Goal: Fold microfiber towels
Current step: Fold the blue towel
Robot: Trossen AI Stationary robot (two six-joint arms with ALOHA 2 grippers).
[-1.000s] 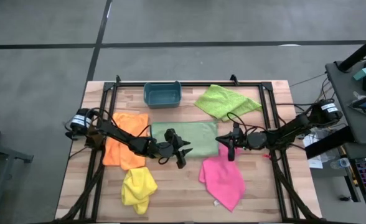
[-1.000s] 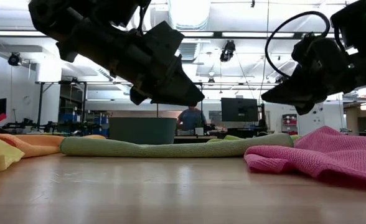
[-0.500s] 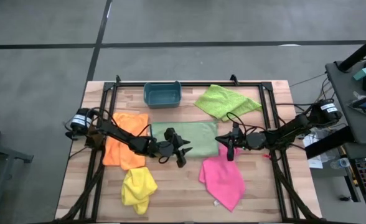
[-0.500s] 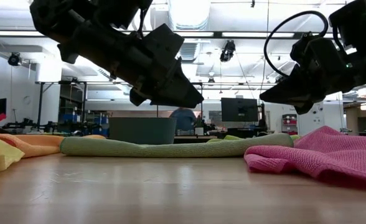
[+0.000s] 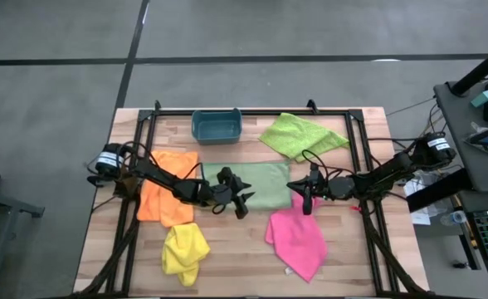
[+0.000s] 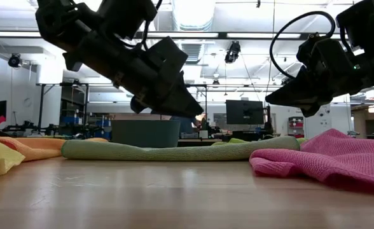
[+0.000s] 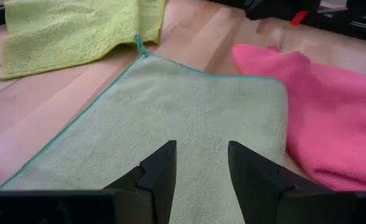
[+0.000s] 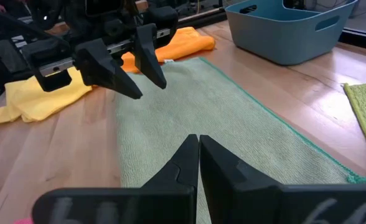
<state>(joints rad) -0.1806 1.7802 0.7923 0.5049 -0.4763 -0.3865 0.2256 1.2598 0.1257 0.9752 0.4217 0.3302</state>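
A pale mint green towel [image 5: 256, 184] lies flat on the middle of the table. My left gripper [image 5: 244, 202] hovers open over its middle, both fingers above the cloth [image 7: 189, 99] and clear of it [image 6: 196, 114]. At the towel's right end, my right gripper [image 5: 292, 188] hangs shut above the cloth [image 8: 233, 137], touching nothing. The other towels also rest on the table. The orange one [image 5: 165, 195] is at the left and the yellow one [image 5: 184, 249] lies bunched at the near left. The pink one [image 5: 298, 237] is at the near right and the lime green one [image 5: 302, 134] at the far right.
A teal bin [image 5: 217, 124] stands at the far edge behind the mint towel. A black frame [image 5: 360, 149] runs along the table's far and side edges. Bare wood [image 5: 236, 249] shows between the yellow and pink towels.
My left gripper has edged a little toward the far edge, farther over the mint towel, and stays open. No towel has moved.
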